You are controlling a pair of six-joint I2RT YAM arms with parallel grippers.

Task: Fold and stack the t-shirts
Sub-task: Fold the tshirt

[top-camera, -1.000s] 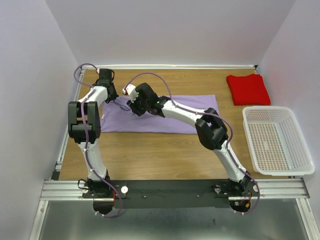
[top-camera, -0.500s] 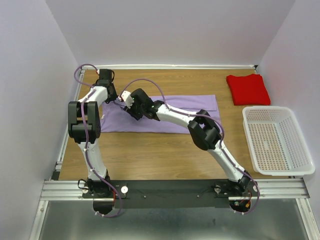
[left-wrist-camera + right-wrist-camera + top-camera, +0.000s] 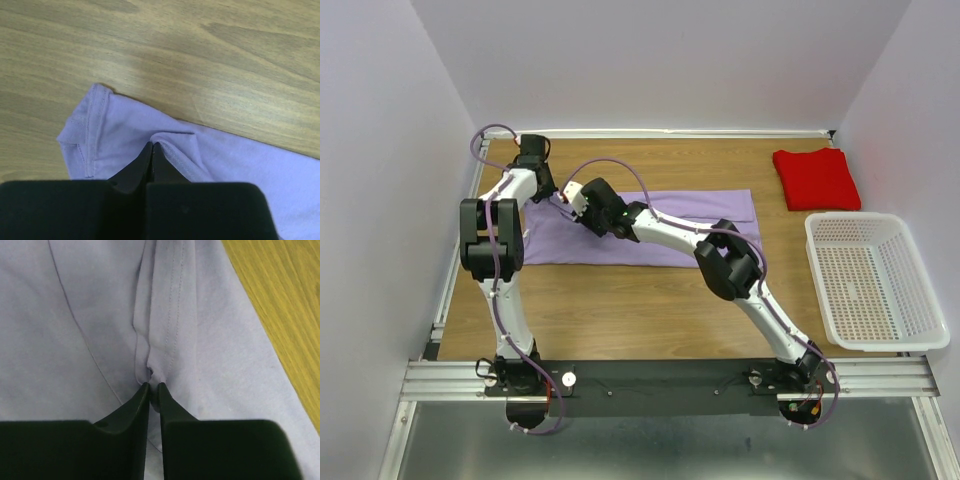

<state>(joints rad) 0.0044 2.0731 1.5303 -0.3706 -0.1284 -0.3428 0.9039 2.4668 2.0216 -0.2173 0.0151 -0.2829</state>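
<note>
Right fingers (image 3: 136, 407), now lower, tight on lavender t-shirt (image 3: 725, 205); left fingers (image 3: 141, 162) likewise

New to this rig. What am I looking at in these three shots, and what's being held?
Two robot arms are bolted at the near edge of a wooden table. The wide shot comes from a fixed camera above and behind them. The two close-ups come from a camera on each wrist. A lavender t-shirt lies spread out, a folded red t-shirt sits far right, and a white basket is next to it. The left tool and the right tool each pinch a fold of the lavender one.
</note>
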